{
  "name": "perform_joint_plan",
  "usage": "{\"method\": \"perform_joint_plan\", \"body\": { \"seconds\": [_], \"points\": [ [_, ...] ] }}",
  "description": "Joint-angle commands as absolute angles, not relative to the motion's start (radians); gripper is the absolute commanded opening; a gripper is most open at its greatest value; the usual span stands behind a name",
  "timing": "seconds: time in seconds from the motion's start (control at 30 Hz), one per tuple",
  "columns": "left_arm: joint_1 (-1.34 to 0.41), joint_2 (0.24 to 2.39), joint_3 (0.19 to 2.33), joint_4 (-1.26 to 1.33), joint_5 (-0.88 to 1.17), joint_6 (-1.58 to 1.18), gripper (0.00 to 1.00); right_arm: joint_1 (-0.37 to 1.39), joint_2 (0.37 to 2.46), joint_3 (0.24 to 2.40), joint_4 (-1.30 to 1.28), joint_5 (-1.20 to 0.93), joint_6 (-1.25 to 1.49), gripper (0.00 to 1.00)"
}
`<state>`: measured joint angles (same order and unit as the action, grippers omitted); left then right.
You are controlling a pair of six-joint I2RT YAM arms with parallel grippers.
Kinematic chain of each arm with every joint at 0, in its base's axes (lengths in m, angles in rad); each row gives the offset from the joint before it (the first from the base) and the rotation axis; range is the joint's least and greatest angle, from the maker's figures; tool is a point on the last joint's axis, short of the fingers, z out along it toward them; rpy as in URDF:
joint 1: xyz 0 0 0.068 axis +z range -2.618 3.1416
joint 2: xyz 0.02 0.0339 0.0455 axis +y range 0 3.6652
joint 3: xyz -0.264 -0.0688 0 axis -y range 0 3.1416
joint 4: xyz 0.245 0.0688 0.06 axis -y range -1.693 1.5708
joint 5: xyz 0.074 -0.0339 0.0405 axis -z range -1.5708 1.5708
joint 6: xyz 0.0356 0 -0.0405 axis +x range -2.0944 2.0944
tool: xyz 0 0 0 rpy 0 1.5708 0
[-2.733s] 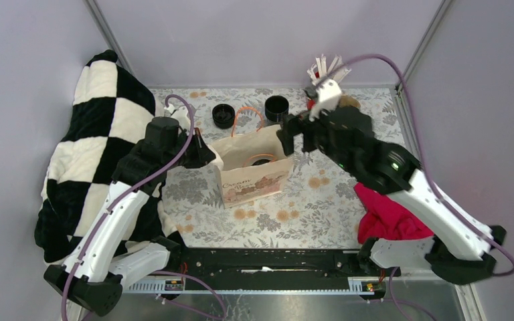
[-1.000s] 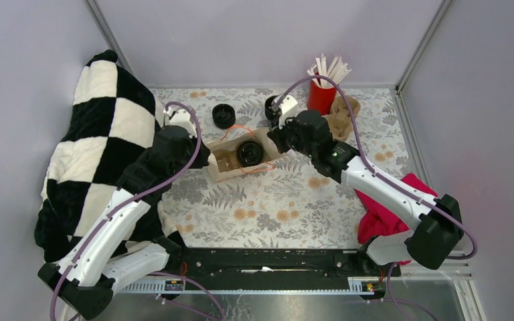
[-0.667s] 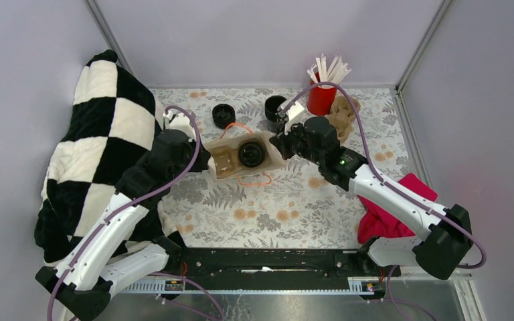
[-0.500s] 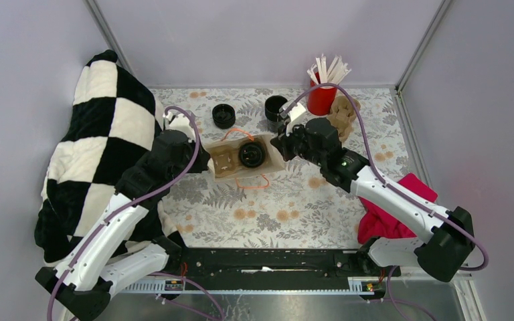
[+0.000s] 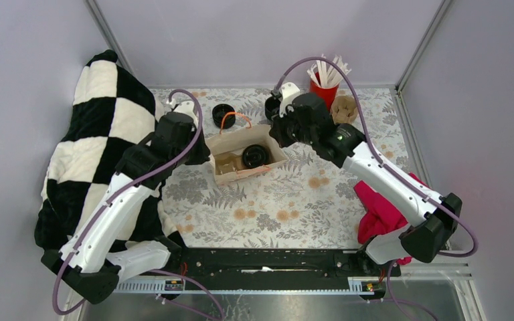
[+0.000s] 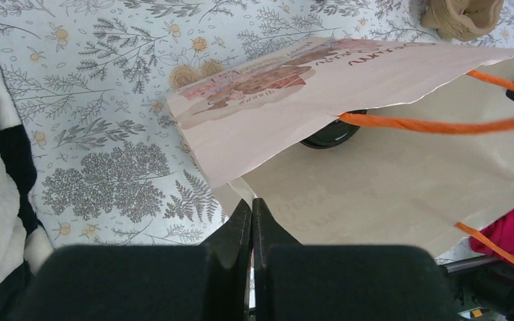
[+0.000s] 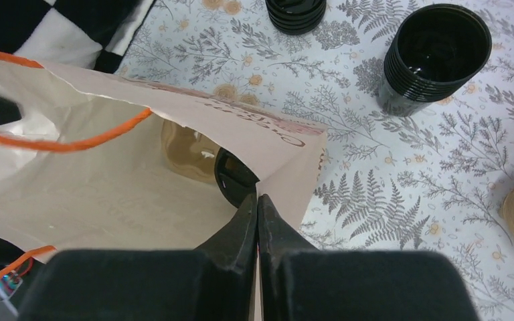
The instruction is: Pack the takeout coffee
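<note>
The takeout coffee (image 5: 255, 155) stands inside the open paper bag (image 5: 237, 137); only its round black lid shows, in the right wrist view too (image 7: 233, 179) and partly under the bag's rim in the left wrist view (image 6: 331, 134). My left gripper (image 5: 203, 152) is shut on the bag's left rim, its tips (image 6: 251, 204) pinching the paper (image 6: 375, 187). On the opposite rim my right gripper (image 5: 278, 137) is shut, tips (image 7: 257, 199) pinched on the paper edge (image 7: 107, 194). Orange handles hang loose.
A brown piece (image 5: 226, 162) lies in the bag beside the cup. Behind the bag are a stack of black lids (image 5: 223, 115) and black cups (image 7: 435, 57). A red cup of white sticks (image 5: 324, 85) and a pulp carrier (image 5: 343, 108) stand back right. Checkered blanket (image 5: 100, 134) left, red cloth (image 5: 383, 212) right.
The right gripper has closed on the bag, so both grippers are now pinching its two rims. The mouth stays spread, with the lidded cup inside.
</note>
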<state>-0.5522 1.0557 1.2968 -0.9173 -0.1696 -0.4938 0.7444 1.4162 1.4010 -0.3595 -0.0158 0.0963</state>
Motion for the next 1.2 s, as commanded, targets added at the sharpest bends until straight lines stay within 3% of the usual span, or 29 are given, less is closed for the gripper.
{"method": "perform_joint_plan", "body": {
  "seconds": [0.0,0.1,0.2,0.33,0.43,0.67,0.77,1.0,1.17],
  "points": [
    [-0.527,1.098,1.404,-0.998,-0.135,-0.524,0.00,0.752,1.458,1.549,-0.616,0.002,0.159,0.04],
    [-0.499,1.139,1.425,-1.032,-0.104,-0.553,0.00,0.752,1.483,1.577,-0.654,0.024,0.163,0.14],
    [-0.478,1.177,1.457,-1.062,-0.094,-0.570,0.00,0.752,1.512,1.626,-0.672,0.049,0.169,0.31],
    [-0.443,1.234,1.506,-1.111,-0.062,-0.578,0.00,0.751,1.580,1.789,-0.758,0.054,0.164,0.48],
    [-0.437,1.263,1.548,-1.136,-0.073,-0.578,0.01,0.749,1.599,1.906,-0.794,0.098,0.158,0.70],
    [-0.432,1.278,1.612,-1.136,-0.100,-0.546,0.25,0.655,1.700,2.261,-0.869,0.093,0.084,0.86],
    [-0.432,1.279,1.630,-1.138,-0.117,-0.535,0.38,0.592,1.708,2.273,-0.807,0.094,0.076,0.92],
    [-0.432,1.274,1.744,-1.195,-0.181,-0.485,0.66,0.343,1.800,2.107,-0.521,0.105,0.123,0.89],
    [-0.432,1.254,1.812,-1.227,-0.207,-0.431,0.74,0.222,2.059,2.322,-0.528,0.079,0.105,0.60]
  ]
}}
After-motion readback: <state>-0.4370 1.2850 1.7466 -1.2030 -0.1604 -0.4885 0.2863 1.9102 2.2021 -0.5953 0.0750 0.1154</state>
